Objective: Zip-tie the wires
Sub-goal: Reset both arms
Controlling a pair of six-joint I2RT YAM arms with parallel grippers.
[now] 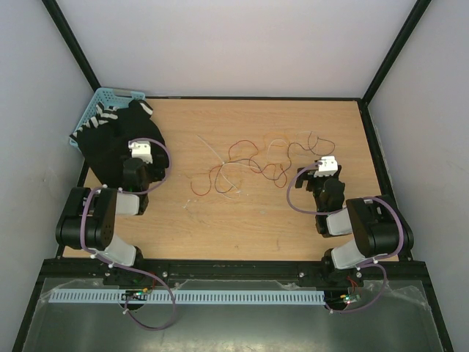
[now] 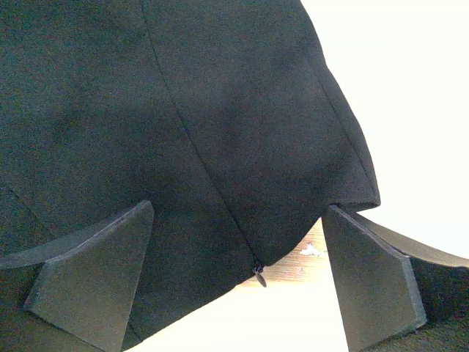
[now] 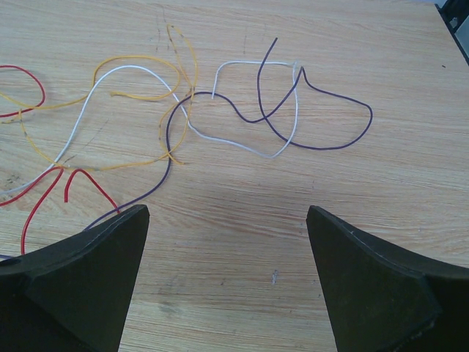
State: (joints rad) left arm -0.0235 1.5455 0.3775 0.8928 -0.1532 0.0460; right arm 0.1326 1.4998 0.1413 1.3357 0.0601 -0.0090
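Wires (image 1: 248,163) lie loose in the middle of the table (image 1: 256,227), spread left to right in open curls. They are not gathered and not bundled. Colours are red, orange, white and purple in the right wrist view. Nothing is wrapped around them.

A thin pale straight strip at the far-left edge of the tangle looks like the zip tie (image 1: 208,147). It lies flat on the wood, touching or just beside the strands, too thin to be sure which. It is not looped and not threaded.

Right gripper (image 3: 227,216) hovers just near of the right end of the tangle. Its jaws are wide apart and hold nothing, with bare wood between them. The nearest strands sit just beyond its fingertips, and a red one runs beside the left finger.

Left gripper (image 2: 238,220) is off at the far left, well apart from the wires. It is wide open too, pointed into a black cloth (image 1: 110,143) that fills its wrist view. The cloth sits between and beyond the fingers, but the jaws are not clamped on it. The cloth lies beside a blue basket (image 1: 91,117) in the far-left corner.

Judgement: the task is at the very start, with nothing done. Left to do:
- Gather the strands into one bunch.
- Pick up the tie.
- Pass it round the bunch.
- Feed the tail through the head.
- Pull it tight.

The right arm is placed for a first grab; the left arm has to come across.
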